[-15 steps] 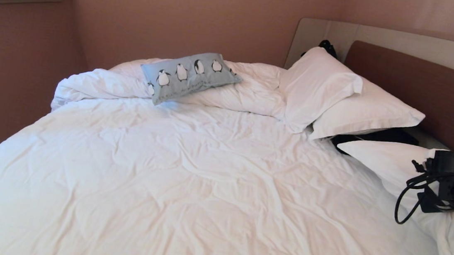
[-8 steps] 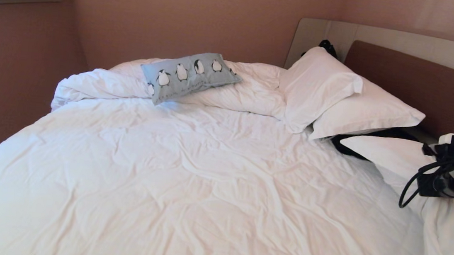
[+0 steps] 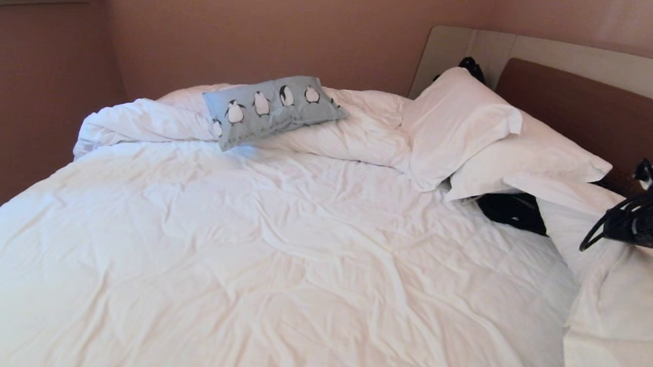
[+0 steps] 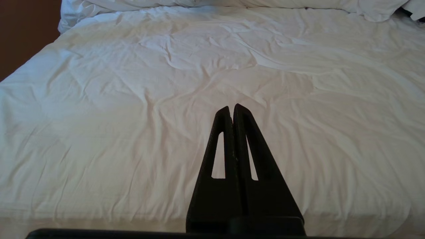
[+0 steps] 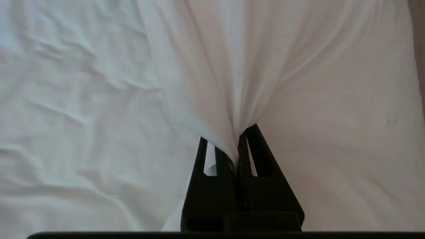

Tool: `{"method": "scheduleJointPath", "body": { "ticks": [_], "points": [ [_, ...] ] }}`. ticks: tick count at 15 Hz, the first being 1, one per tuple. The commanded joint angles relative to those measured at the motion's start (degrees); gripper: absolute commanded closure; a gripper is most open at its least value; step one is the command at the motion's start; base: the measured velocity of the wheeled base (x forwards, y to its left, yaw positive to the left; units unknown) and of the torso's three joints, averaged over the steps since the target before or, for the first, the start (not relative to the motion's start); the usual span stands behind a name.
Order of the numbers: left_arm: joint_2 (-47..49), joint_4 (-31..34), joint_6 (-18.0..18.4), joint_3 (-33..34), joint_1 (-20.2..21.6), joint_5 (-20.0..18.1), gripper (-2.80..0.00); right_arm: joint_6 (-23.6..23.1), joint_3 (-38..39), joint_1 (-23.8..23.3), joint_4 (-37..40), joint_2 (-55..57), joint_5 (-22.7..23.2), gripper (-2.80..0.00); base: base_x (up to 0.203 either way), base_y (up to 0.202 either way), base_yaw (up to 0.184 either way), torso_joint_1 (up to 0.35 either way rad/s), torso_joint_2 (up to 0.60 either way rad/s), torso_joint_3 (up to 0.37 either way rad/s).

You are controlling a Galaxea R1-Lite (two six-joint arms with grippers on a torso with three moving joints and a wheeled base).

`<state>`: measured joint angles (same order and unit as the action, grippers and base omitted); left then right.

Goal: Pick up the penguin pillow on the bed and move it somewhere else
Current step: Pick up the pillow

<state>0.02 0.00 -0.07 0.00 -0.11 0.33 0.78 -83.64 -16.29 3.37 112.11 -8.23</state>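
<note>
Light-blue penguin pillow [image 3: 271,108] with black-and-white penguins lies on rumpled duvet; right claw [image 5: 237,146] pinches white pillow [image 5: 265,66].

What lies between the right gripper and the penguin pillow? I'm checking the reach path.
In the head view, two stacked white pillows and rumpled duvet lie between the right gripper, shut on a white pillow, and the penguin pillow.

Penguin pillow [image 3: 274,108]: showing light blue, printed with a row of black-and-white penguins. Bed [image 3: 271,262]: wearing plain white, creased linen; headboard [image 3: 602,120] showing brown inside a pale beige surround. White pillow [image 5: 265,66], pinched between the black jaws of the right gripper [image 5: 236,151]: showing plain white. Walls [image 3: 259,15]: showing dusty pink.
</note>
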Motion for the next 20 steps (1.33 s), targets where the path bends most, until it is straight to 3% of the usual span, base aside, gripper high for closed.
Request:
{"method": "scheduleJointPath", "body": {
  "ticks": [1,4,9,16,20],
  "points": [
    [-0.02,0.0,-0.09,0.01,0.02,0.02,0.0,8.38,-3.81,-0.05,15.18,-1.3,8.93,0.0,0.0,0.0,0.0,0.0,0.0,0.0],
    [0.04,0.0,-0.06,0.02,0.02,0.02,0.0,9.23,-7.02,0.02,22.3,-2.06,13.34,0.0,0.0,0.0,0.0,0.0,0.0,0.0],
    [-0.02,0.0,-0.09,0.01,0.02,0.02,0.0,13.51,-7.24,1.53,23.21,-5.12,18.7,0.0,0.0,0.0,0.0,0.0,0.0,0.0],
    [-0.02,0.0,-0.02,0.09,0.02,0.02,0.0,14.24,-10.86,5.62,32.54,-6.91,19.04,0.0,0.0,0.0,0.0,0.0,0.0,0.0],
    [-0.02,0.0,-0.04,0.0,0.02,0.02,0.0,21.91,-18.22,7.22,39.17,-4.06,19.04,0.0,0.0,0.0,0.0,0.0,0.0,0.0]
  ]
}}
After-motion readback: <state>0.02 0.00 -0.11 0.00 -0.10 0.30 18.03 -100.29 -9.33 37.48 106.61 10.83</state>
